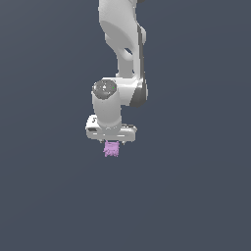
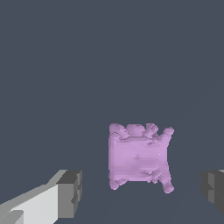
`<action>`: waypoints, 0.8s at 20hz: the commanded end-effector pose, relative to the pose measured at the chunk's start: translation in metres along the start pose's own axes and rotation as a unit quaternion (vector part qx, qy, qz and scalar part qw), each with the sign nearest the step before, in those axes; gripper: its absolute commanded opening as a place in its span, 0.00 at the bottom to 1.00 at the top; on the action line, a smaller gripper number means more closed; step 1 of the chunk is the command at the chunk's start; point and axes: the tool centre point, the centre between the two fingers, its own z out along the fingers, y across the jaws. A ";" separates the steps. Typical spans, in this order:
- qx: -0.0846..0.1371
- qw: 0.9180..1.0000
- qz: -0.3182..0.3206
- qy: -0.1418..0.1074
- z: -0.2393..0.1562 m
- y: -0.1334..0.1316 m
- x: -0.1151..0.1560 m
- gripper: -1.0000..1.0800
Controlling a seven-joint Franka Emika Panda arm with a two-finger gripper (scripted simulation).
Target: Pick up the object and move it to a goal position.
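We see the object (image 1: 112, 149), a small pale purple, roughly cubic lump with knobbly bumps at its corners, sitting just below the gripper (image 1: 112, 142), between its fingers.

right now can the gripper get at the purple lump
Probably yes. The gripper is open, and the wrist view shows the lump between its fingers with a gap on each side. Nothing else is near it.
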 end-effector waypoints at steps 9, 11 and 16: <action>0.000 1.000 0.003 -0.003 0.019 0.011 -0.003 0.96; 0.000 1.000 0.003 -0.003 0.025 0.011 -0.004 0.96; 0.001 1.000 0.003 -0.003 0.049 0.011 -0.005 0.96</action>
